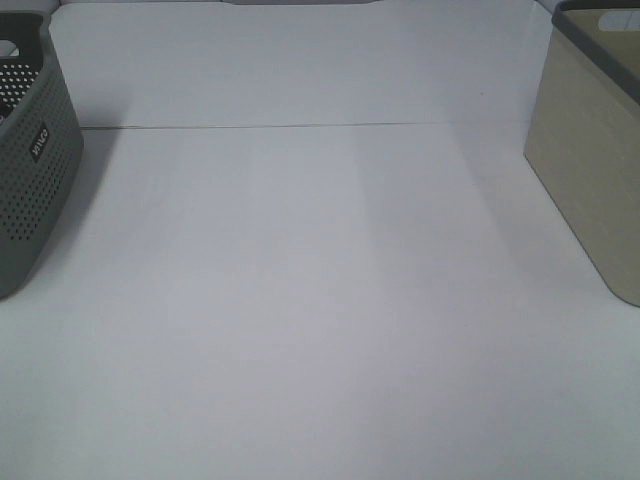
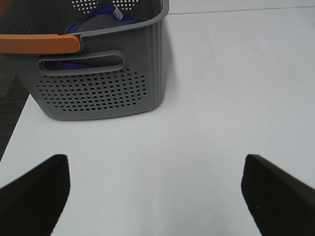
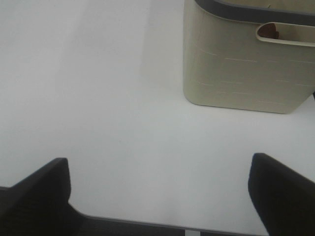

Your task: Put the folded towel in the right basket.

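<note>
The right basket (image 1: pixel 590 170) is beige with a dark grey rim and stands at the table's right edge. It also shows in the right wrist view (image 3: pixel 236 69). A small dark reddish-brown patch (image 3: pixel 268 31) shows through its handle slot. No more of the folded towel is in view. My right gripper (image 3: pixel 158 160) is open and empty, high over the table, some way short of the basket. My left gripper (image 2: pixel 155 162) is open and empty, facing the grey basket. Neither gripper shows in the exterior view.
A grey perforated basket (image 1: pixel 30 170) with a dark label stands at the table's left edge. The left wrist view shows its orange handle (image 2: pixel 39 43) and purple and grey cloth (image 2: pixel 93 24) inside. The white table (image 1: pixel 300 300) lies between the baskets.
</note>
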Action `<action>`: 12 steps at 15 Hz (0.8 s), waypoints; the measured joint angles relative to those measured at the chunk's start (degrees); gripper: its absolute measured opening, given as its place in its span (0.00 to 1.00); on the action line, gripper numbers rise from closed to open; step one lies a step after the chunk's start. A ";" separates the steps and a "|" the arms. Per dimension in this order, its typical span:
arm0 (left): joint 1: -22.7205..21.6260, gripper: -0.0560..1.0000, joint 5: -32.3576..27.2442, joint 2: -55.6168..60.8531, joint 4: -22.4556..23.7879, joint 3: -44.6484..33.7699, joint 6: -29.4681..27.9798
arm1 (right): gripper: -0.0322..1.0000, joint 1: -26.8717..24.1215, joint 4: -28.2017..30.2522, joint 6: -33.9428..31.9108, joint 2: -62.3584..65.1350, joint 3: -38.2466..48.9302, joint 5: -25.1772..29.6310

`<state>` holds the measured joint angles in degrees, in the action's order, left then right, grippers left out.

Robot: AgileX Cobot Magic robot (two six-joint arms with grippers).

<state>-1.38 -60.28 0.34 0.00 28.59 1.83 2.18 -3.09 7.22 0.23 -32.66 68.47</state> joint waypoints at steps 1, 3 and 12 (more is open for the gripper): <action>0.00 0.89 0.00 0.00 0.00 0.00 0.00 | 0.94 0.00 -0.86 0.00 0.00 1.60 -0.63; 0.00 0.89 0.00 0.00 0.00 0.00 0.00 | 0.94 0.00 -1.60 0.00 0.00 4.58 -2.29; 0.00 0.89 0.00 0.00 0.00 0.00 0.00 | 0.94 0.00 0.80 0.00 0.00 6.42 -4.81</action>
<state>-1.38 -60.28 0.34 0.00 28.59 1.83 2.18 -2.29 7.22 0.23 -26.24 63.66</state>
